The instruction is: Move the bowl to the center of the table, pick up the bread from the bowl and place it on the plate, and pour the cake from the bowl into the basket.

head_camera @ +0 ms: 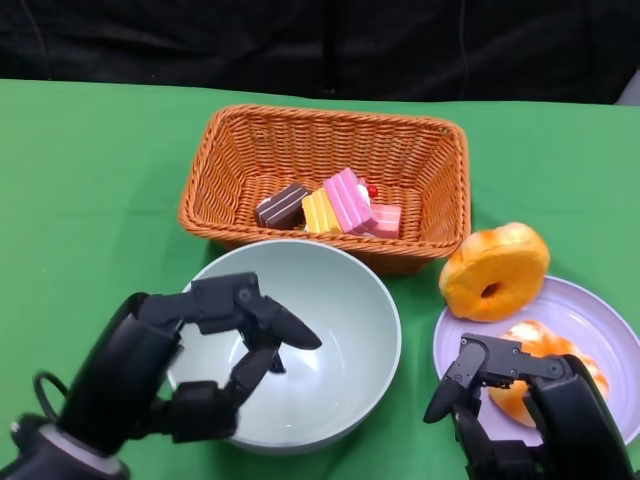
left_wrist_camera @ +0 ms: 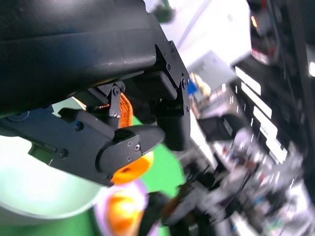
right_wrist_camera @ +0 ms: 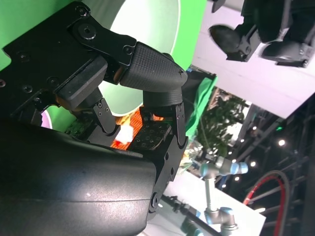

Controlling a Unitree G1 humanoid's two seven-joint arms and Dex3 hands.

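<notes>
Toward the near left edge of the green tabletop (head_camera: pixel 90 200) the left hand (head_camera: pixel 215 345) curved over the near-left rim of the pale green bowl (head_camera: pixel 340 340), upper fingers reaching above the hollow and lower fingers curled by the outer wall; whether it pinched the rim could not be told, since the palm hid the contact. That smooth, round bowl sat near the middle of the near edge, its inside bare, its front wall cut off behind the forearm. Just beyond it, touching or nearly so, stood the woven wicker basket (head_camera: pixel 240 150), rectangular with sloping sides, holding the cake (head_camera: pixel 335 205) as a small heap of brown, yellow and pink layered slices. To the right a glossy orange ring of bread (head_camera: pixel 495 270) leaned on the far rim of the lilac plate (head_camera: pixel 600 320) by the near right corner; a second piece lay on the plate, half hidden by the right hand (head_camera: pixel 490 385), whose fingers hung closed above it, holding nothing. Only the right wrist view showed a pale bowl rim (right_wrist_camera: pixel 147 29) past that hand's textured pads (right_wrist_camera: pixel 152 69); the left wrist view was blurred, showing orange bread (left_wrist_camera: pixel 130 169) beyond the fingers (left_wrist_camera: pixel 128 147)
</notes>
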